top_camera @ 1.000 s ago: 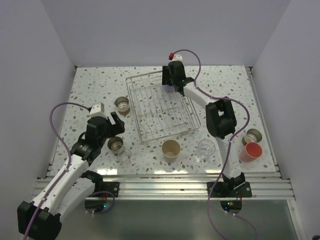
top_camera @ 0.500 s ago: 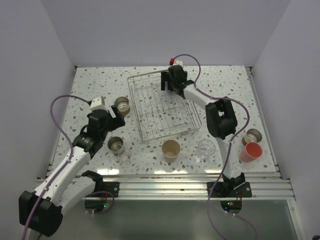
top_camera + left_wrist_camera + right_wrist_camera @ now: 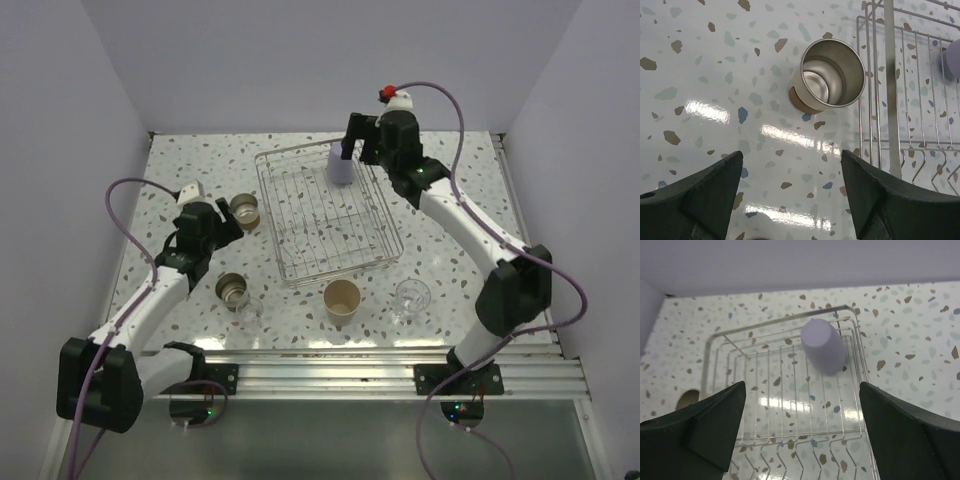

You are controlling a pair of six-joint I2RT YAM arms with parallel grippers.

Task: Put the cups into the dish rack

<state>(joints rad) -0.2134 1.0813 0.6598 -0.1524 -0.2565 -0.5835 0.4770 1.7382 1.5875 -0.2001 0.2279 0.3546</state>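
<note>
The right claw is spread wide and empty at 2 o'clock of the lavender cup, which sits inside the rack by its 12 o'clock rim. The left claw is also wide and holds nothing, facing a steel cup that stands mouth-up on the surface just beside the rack's 9 o'clock side. Near the rack's 6 o'clock edge stand a tumbler and a glass, with a second glass and a second steel cup at 7 o'clock.

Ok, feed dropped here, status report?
Left hand open, facing steel cup beside dish rack. Right hand open, empty; lavender cup in rack. Nothing in the way.
</note>
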